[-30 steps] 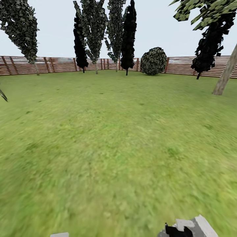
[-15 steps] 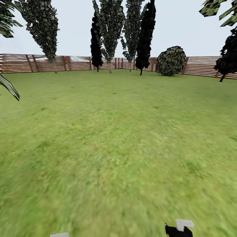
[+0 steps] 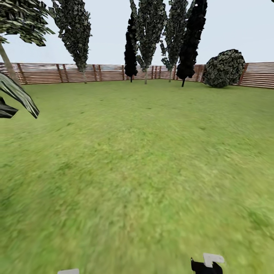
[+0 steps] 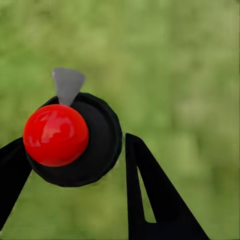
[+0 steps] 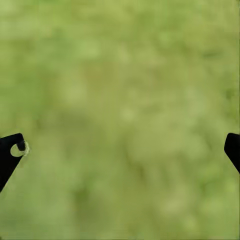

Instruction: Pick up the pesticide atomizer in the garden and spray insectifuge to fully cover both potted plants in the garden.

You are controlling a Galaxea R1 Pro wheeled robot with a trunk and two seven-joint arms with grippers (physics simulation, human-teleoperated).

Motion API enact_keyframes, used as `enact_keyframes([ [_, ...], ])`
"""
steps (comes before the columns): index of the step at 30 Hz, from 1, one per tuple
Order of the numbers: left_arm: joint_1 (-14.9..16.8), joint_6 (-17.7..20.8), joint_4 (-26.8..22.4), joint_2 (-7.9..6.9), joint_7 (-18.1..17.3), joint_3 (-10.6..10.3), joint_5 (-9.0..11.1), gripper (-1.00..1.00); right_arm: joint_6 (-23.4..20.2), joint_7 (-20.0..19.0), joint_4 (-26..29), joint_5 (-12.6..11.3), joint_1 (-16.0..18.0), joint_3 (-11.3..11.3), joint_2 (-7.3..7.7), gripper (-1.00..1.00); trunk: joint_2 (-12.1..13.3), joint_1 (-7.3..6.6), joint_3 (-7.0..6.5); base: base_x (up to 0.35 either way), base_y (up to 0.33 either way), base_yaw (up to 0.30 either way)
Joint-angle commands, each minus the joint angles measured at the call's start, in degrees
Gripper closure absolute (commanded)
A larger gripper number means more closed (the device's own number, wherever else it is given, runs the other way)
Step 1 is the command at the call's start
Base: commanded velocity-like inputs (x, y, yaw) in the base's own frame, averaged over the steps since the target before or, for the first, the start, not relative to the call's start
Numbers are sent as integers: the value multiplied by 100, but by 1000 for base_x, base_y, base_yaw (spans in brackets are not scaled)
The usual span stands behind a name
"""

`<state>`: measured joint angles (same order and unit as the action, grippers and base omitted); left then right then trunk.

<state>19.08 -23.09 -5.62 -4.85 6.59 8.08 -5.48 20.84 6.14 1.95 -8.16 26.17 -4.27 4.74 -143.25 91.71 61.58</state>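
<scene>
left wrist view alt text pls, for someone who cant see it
The left end effector holds a round black object topped with a shiny red ball between its two black fingers. A small grey blunt-ended piece sticks out past the black body, and blurred green grass lies behind.

The atomizer [image 4: 95, 150] appears in the left wrist view as a round, black, rounded body seen end-on. A glossy red ball [image 4: 55, 135] sits on it, off to one side, and a small grey wedge [image 4: 67, 85] pokes out past its rim. It sits between the two black fingers of the left gripper [image 4: 72, 145], which close against its sides, and blurred green grass lies behind it.
</scene>
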Motion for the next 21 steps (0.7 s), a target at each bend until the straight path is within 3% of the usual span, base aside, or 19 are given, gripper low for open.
enact_keyframes([
  [1, 6, -20, 8, 2, 18, 36, -58, 100, 17, 10, -2, -55, 1, -48, 1, -100, -2, 2, 5, 340, 0, 278],
  [14, 3, -20, 8, 2, 18, 36, -58, 100, 17, 10, -2, -63, 1, -42, 1, -100, -2, 2, 5, 340, 0, 261],
  [21, 5, -20, 13, 2, 18, 36, -58, 100, 17, 10, -2, -61, 0, -47, 1, -100, -2, 2, 5, 340, 0, 43],
])
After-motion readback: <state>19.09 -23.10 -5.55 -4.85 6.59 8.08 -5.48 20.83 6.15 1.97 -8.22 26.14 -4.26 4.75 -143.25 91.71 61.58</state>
